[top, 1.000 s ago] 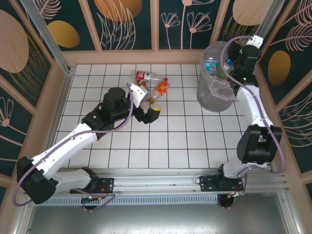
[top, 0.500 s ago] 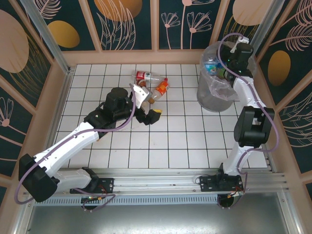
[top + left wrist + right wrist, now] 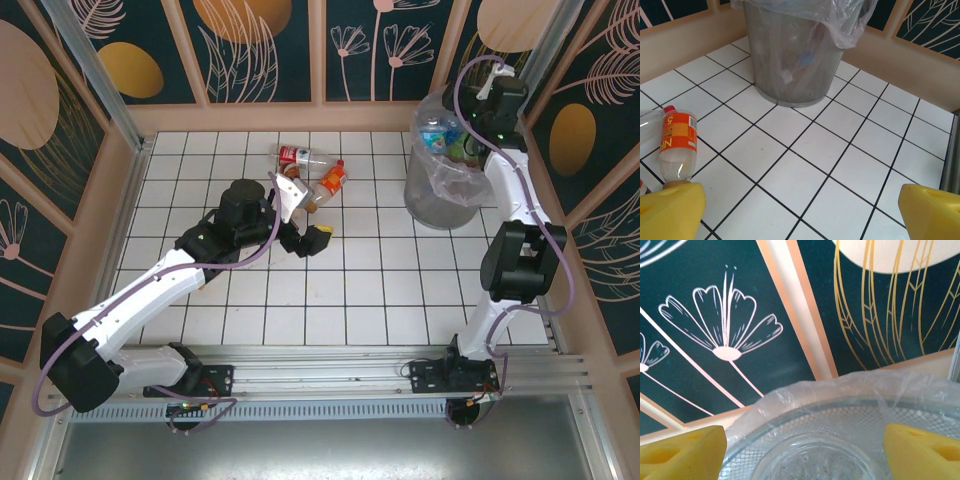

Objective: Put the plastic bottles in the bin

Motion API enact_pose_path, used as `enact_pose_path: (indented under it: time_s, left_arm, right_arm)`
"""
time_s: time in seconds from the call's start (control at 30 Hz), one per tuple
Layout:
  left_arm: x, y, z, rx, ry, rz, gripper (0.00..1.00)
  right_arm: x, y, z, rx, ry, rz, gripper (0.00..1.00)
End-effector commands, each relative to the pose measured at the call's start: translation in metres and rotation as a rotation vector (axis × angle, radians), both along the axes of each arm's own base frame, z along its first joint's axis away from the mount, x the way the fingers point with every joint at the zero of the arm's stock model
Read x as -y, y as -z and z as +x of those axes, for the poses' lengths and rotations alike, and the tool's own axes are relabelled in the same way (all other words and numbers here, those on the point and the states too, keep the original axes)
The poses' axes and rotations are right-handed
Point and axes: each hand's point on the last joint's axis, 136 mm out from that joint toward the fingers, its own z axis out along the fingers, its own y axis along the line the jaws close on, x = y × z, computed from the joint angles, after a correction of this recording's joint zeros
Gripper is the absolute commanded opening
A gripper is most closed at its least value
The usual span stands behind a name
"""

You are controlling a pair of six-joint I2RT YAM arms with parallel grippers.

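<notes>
Bin (image 3: pixel 432 208) (clear bag (image 3: pixel 452 172) over rim) holds several plastic bottles (image 3: pixel 434 134).

We're probably in a robot lab's test pen: white gridded tabletop (image 3: pixel 380 290), wood-framed walls (image 3: pixel 250 116) with flower panels (image 3: pixel 385 45), aluminium rail (image 3: pixel 330 365) along the near edge.

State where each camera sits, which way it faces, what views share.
Top external: above, looking down on the table; left arm, right arm show.
Left wrist: over the table, facing the bin past an orange-label bottle; its fingers show.
Right wrist: above the bin's rim, facing the wall; its fingers show.
All share the bin.
</notes>
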Motion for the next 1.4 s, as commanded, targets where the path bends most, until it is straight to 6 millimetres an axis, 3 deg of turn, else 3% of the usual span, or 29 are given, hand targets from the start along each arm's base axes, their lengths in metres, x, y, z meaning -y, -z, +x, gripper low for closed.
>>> enact_pose_path:
  time_s: [0.0, 0.07, 0.2, 0.33, 0.67, 0.73, 0.87, 1.17, 1.37]
  left_arm:
    - [0.004, -0.002, -0.005, 0.0, 0.028, -0.004, 0.99]
    - [0.004, -0.002, -0.005, -0.002, 0.033, -0.006, 0.99]
    - [0.006, -0.002, -0.006, -0.007, 0.041, -0.01, 0.99]
    - [0.006, -0.002, -0.007, -0.008, 0.043, -0.011, 0.99]
    - [0.004, -0.002, -0.001, -0.022, 0.0, -0.033, 0.99]
    - [0.005, 0.0, 0.001, -0.037, -0.013, -0.043, 0.99]
    - [0.005, 0.007, 0.004, -0.082, -0.04, -0.062, 0.99]
    - [-0.001, 0.005, 0.021, -0.109, -0.161, -0.105, 0.99]
    - [-0.01, 0.019, 0.053, -0.144, -0.324, -0.067, 0.99]
  right_arm:
    - [0.008, -0.014, -0.008, 0.016, 0.04, 0.01, 0.81]
    - [0.009, -0.017, -0.012, 0.027, 0.053, 0.014, 0.78]
    - [0.008, -0.013, -0.012, 0.016, 0.039, 0.025, 0.61]
    - [-0.002, -0.003, -0.008, -0.01, -0.021, 0.041, 0.5]
    - [-0.024, 0.026, -0.003, -0.129, -0.141, 0.099, 0.42]
    - [-0.031, 0.026, -0.003, -0.141, -0.172, 0.131, 0.42]
    - [-0.027, 0.024, -0.002, -0.182, -0.147, 0.206, 0.43]
    - [-0.023, -0.016, -0.01, -0.122, -0.12, 0.228, 0.49]
    - [-0.019, -0.048, -0.042, -0.013, -0.088, 0.179, 0.49]
